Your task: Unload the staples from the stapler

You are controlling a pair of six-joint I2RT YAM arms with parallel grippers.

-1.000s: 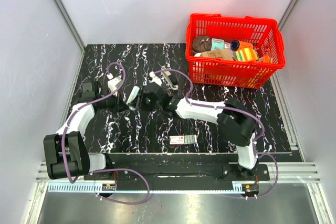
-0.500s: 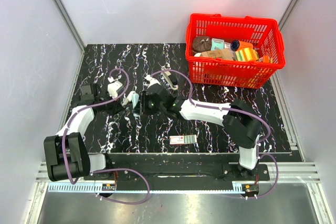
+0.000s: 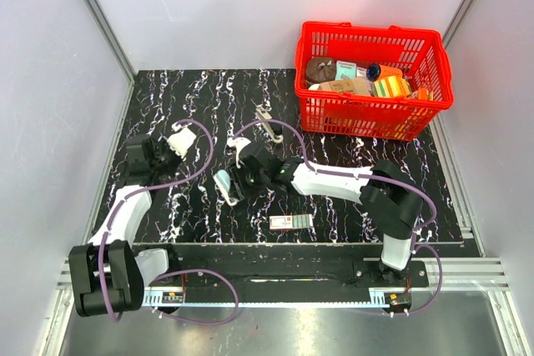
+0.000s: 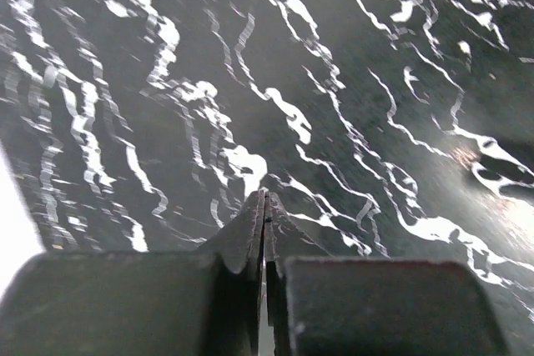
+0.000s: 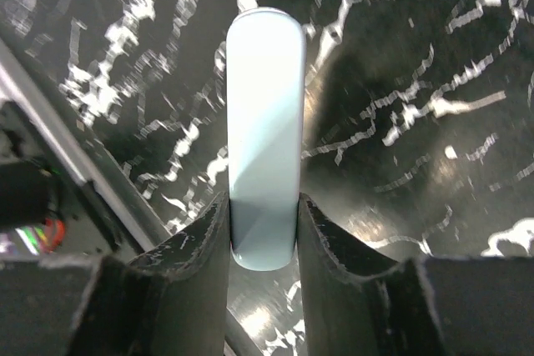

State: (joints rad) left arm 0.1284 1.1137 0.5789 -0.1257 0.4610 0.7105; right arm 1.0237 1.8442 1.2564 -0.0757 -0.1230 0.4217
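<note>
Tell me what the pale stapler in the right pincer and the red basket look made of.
The pale stapler is likely plastic: smooth, satin, evenly coloured, with a rounded end. The red basket is likely moulded plastic, judging by its glossy open lattice walls.

The tabletop (image 3: 200,89) is a glossy black sheet veined in white like marble, smooth enough to throw soft glare. The basket (image 3: 375,32) is shiny red moulded plastic. The stapler (image 3: 267,125) reads as smooth pale blue plastic. The right gripper (image 5: 264,202) is dark and matt, its inner faces scuffed pale. The left gripper (image 4: 264,202) has the same dull finish. The small box (image 3: 290,222) looks like printed card. The right arm's shell (image 3: 329,179) is glossy white plastic, and the frame rail (image 3: 467,275) is bare ribbed aluminium.
</note>
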